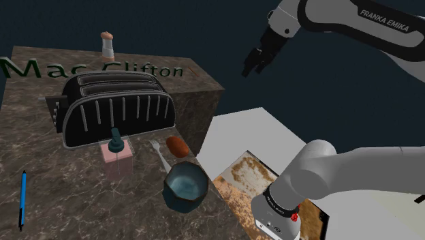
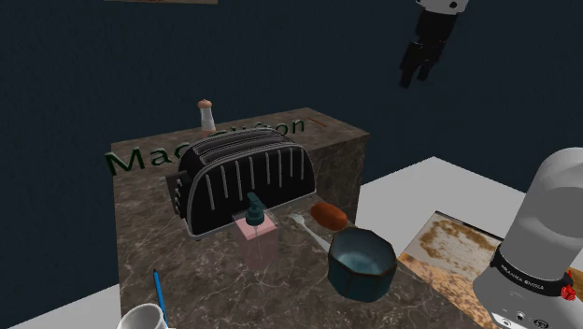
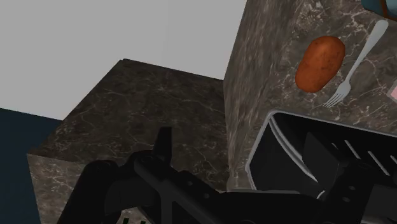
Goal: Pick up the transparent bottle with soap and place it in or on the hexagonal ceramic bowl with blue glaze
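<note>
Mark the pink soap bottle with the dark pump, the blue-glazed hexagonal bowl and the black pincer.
Pink soap bottle with dark pump (image 1: 119,162): shoulder view, on its pink body.
Blue-glazed hexagonal bowl (image 1: 182,202): shoulder view, on its outer wall.
Black pincer (image 1: 253,69): shoulder view, midway between its fingertips.

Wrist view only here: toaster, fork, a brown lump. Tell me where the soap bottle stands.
Observer: The pinkish soap bottle stands upright in front of the toaster, on the marble counter.
Operator: Now the bowl.
Observer: The blue-glazed bowl sits near the counter's edge, to the shoulder view's right of the bottle, past the fork.
Operator: Give me the gripper's height.
Observer: The gripper hangs high above counter level, well clear of both.
</note>
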